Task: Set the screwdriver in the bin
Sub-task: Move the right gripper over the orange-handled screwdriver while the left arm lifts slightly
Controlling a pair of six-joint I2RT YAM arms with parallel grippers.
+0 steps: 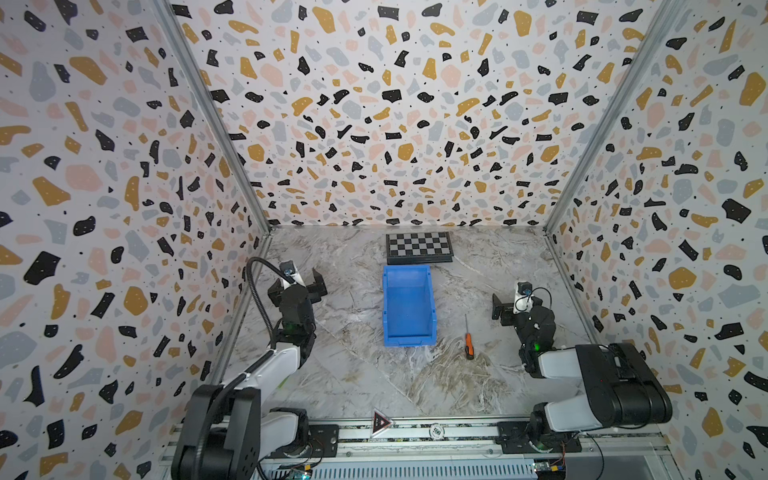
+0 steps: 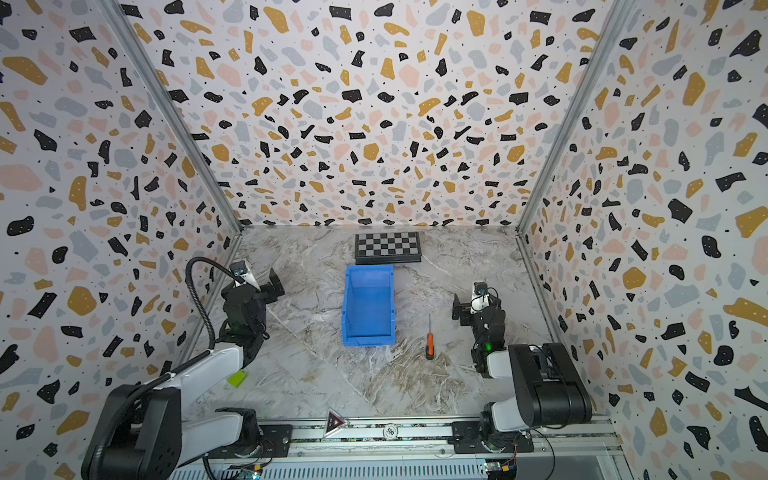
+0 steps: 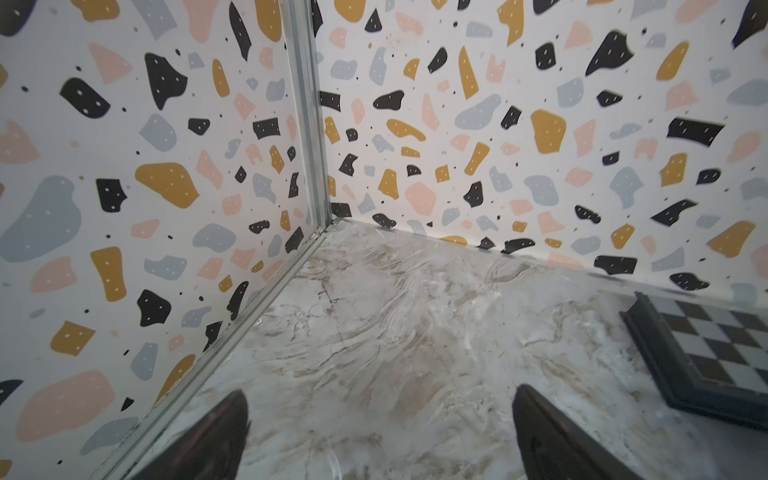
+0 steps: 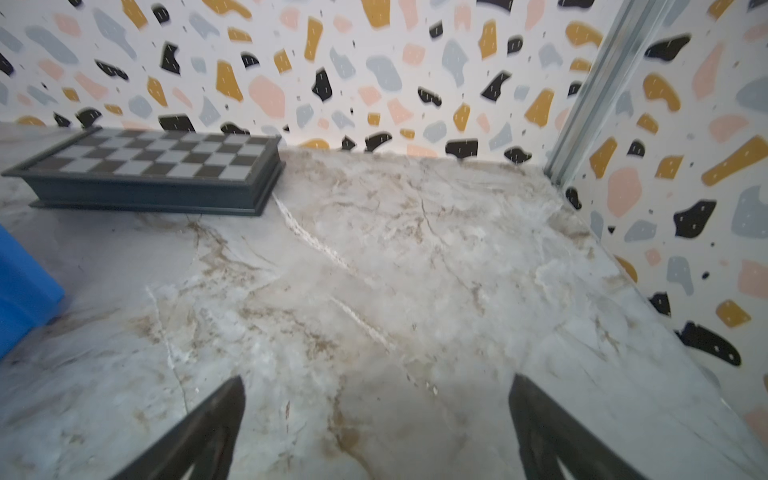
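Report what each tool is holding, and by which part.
Nothing is held. The left tool and the right tool both stand open and empty. The screwdriver lies on the table, beside the bin.

The round disc (image 1: pixel 436 432) on the front rail (image 1: pixel 395 446) reads "500".

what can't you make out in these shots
screwdriver tip: too small in both top views to tell its type; the tool is outside both wrist views.
bin: right wrist view shows only a corner, cut by the picture edge.
checkered board: cut by the edge in the left wrist view.
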